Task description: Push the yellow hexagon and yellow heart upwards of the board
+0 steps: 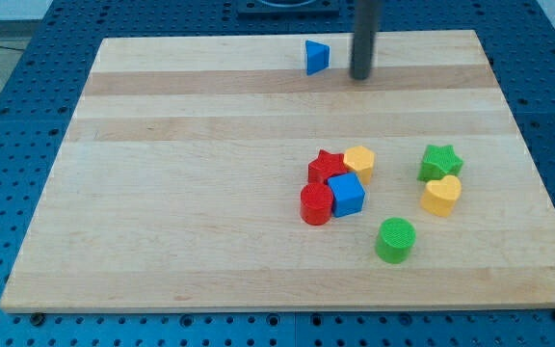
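Observation:
The yellow hexagon (pixel 359 161) lies right of the board's middle, touching a red star (pixel 326 167) and a blue cube (pixel 346 194). The yellow heart (pixel 441 195) lies further toward the view's right, just below a green star (pixel 439 162). My tip (pixel 360 75) stands near the board's top edge, well above the yellow hexagon and just to the right of a blue triangle (pixel 317 57). It touches no block.
A red cylinder (pixel 316 204) sits at the lower left of the cluster, against the blue cube. A green cylinder (pixel 395 239) stands alone below the cluster. The wooden board (pixel 162 193) rests on a blue perforated table.

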Motion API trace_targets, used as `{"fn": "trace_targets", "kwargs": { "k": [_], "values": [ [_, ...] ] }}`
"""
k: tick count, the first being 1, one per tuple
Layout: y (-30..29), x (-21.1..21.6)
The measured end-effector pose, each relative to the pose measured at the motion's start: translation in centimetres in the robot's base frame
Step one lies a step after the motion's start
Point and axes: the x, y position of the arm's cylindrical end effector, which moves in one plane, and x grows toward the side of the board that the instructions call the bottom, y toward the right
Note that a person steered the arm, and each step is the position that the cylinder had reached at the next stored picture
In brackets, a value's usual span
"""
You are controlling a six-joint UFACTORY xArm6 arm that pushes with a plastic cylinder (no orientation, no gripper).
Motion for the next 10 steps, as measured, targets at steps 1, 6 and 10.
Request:
{"fn": "trace_targets", "kwargs": {
  "k": [1, 6, 10],
  "values": [
    [7.8, 4.9],
    [6.6, 25.9],
    [-0.1, 19.1]
  ]
}}
